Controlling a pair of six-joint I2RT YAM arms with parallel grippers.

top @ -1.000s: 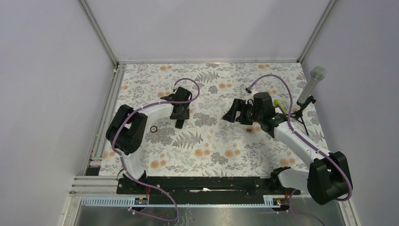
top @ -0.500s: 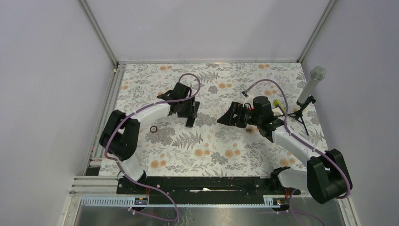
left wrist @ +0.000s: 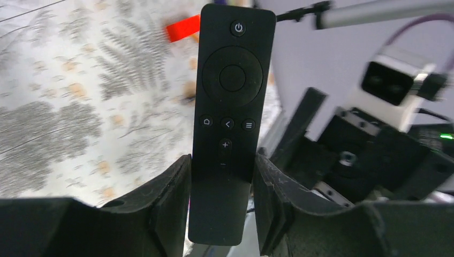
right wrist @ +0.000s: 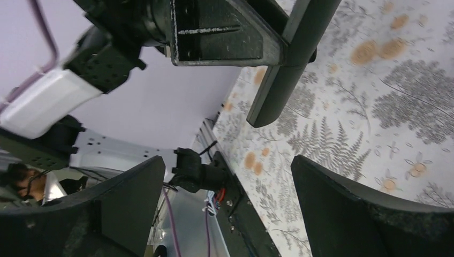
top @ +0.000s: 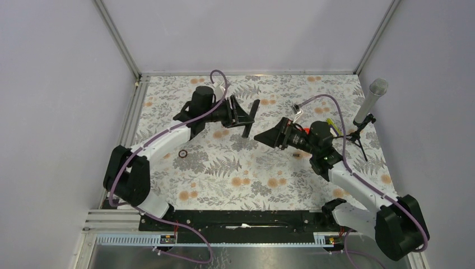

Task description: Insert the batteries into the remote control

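My left gripper [top: 241, 114] is shut on the remote control [top: 251, 118], a slim black bar held up off the table. In the left wrist view the remote [left wrist: 231, 96] faces the camera with its buttons, and its lower end is clamped between my fingers [left wrist: 166, 198]. My right gripper [top: 268, 137] is open and empty, just right of the remote and pointing at it. In the right wrist view the remote [right wrist: 289, 64] hangs above and between my open fingers [right wrist: 128, 198], apart from them. I cannot make out the batteries in any view.
A grey-headed microphone [top: 376, 89] on a stand is at the right edge. A small dark ring [top: 182, 153] lies on the floral mat left of centre. A red block [left wrist: 182, 28] lies on the mat beyond the remote. Frame rails border the mat.
My left arm has lifted the remote from the mat and swung it up and right. My right gripper has moved left toward it and stayed open.
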